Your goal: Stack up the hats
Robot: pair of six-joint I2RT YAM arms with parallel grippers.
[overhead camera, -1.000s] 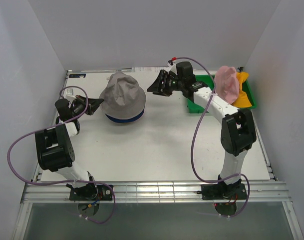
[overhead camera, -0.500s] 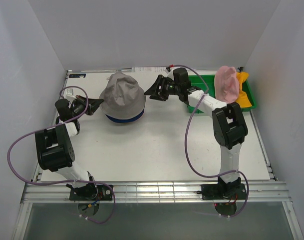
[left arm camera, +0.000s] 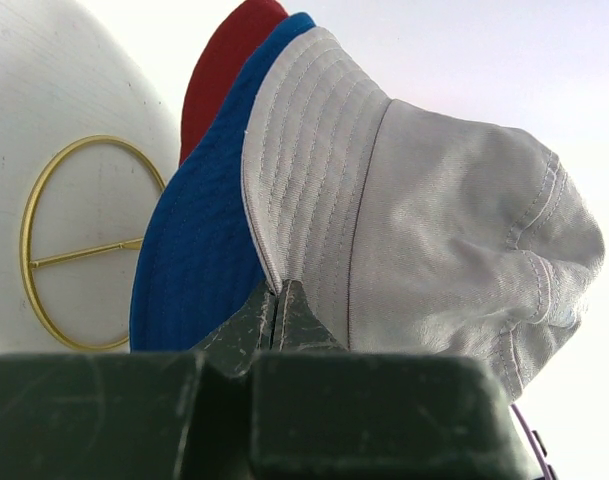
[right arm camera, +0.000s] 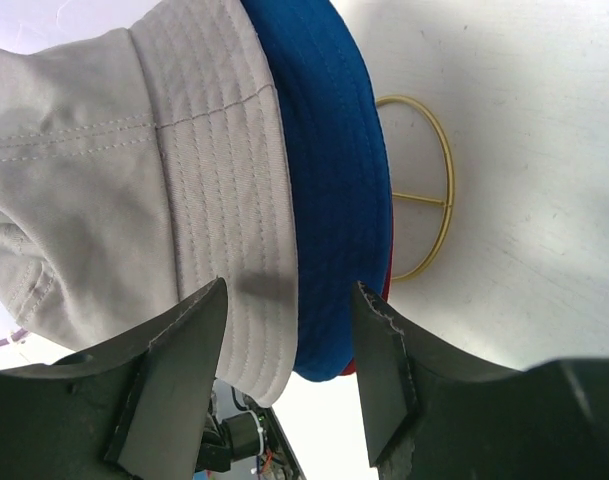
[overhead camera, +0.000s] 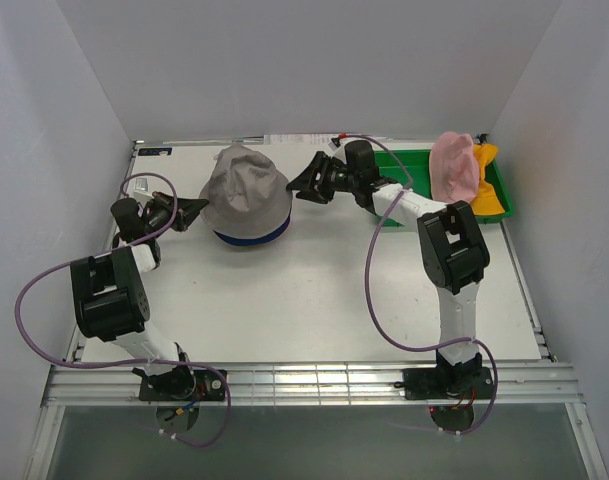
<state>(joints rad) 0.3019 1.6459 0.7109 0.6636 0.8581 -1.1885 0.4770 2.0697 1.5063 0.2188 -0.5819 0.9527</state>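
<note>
Hats stacked: grey hat [overhead camera: 246, 190] over blue hat [overhead camera: 252, 238] over dark red hat [left arm camera: 229, 70], 11 o'clock on the table [overhead camera: 314, 300].
Green tray [overhead camera: 404, 157]: 2 o'clock, with pink hat [overhead camera: 454, 168] and yellow-orange hat [overhead camera: 487, 190].
Right fingers [right arm camera: 179, 360]: released, at stack's 3 o'clock.
Left fingers [left arm camera: 246, 328]: clenched, at stack's 9 o'clock.

The right gripper [overhead camera: 297, 180] closes in on the grey hat [overhead camera: 246, 190] — now just beside its brim, lower and nearer than a second ago — while the right arm's elbow [overhead camera: 452, 235] swings in toward the hat, uncovering more of the green tray [overhead camera: 416, 158].
</note>
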